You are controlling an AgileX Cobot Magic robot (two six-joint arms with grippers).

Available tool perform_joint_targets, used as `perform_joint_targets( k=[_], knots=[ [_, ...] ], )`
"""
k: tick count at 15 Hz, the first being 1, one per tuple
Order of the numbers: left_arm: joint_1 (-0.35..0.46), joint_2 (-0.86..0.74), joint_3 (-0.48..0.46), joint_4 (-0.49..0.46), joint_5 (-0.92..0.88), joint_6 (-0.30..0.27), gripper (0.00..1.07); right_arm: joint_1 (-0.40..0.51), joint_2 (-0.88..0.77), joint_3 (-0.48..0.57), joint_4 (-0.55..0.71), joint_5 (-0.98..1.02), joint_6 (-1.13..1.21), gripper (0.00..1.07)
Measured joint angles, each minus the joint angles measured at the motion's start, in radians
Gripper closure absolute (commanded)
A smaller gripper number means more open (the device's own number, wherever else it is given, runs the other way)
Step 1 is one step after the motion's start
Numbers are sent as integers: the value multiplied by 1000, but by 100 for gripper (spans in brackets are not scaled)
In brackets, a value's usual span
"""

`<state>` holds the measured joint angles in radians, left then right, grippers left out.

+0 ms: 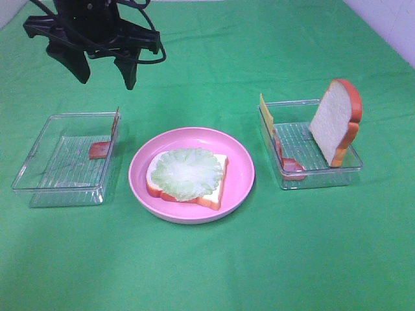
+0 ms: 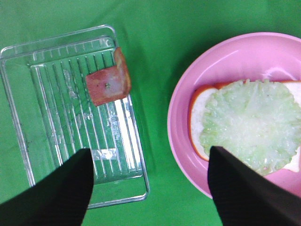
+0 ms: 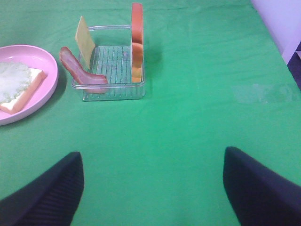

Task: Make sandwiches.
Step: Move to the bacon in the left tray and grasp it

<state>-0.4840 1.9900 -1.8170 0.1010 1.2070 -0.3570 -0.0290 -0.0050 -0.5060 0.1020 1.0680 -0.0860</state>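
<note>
Sandwich [image 1: 209, 199] so far: one slice [image 1: 220, 163] lying flat on the pink plate [image 1: 245, 170], with lettuce [image 1: 187, 172] spread on top. The plate sits on the green table [image 1: 207, 272] between two clear trays.

The left tray [image 1: 39, 162] holds a bacon strip [image 1: 100, 150] leaning on the wall nearest the plate. The right tray [image 1: 318, 176] holds cheese [image 1: 266, 115] propped on its plate-side wall, a second strip [image 1: 290, 165] draped beside it, and an upright slice [image 1: 334, 120] leaning on the far wall.

The left claw [image 1: 107, 79] hangs above the table behind the left tray, jaws wide and empty. The right claw [image 3: 153, 157], seen only from its wrist, is wide and empty over bare cloth, well apart from the right tray.
</note>
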Motion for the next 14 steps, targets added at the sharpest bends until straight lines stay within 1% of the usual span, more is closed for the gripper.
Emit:
perform_joint_targets(
  k=[2, 5, 10, 14],
  knots=[
    [41, 9, -1, 1, 2, -15, 40, 0, 0, 0, 0, 0, 0, 30],
    [87, 53, -2, 8, 3, -17, 40, 0, 0, 0, 0, 0, 0, 30],
    [90, 164, -2, -12, -91, -17, 40, 0, 0, 0, 0, 0, 0, 30],
    [90, 210, -2, -14, -142, -17, 40, 0, 0, 0, 0, 0, 0, 30]
  ],
)
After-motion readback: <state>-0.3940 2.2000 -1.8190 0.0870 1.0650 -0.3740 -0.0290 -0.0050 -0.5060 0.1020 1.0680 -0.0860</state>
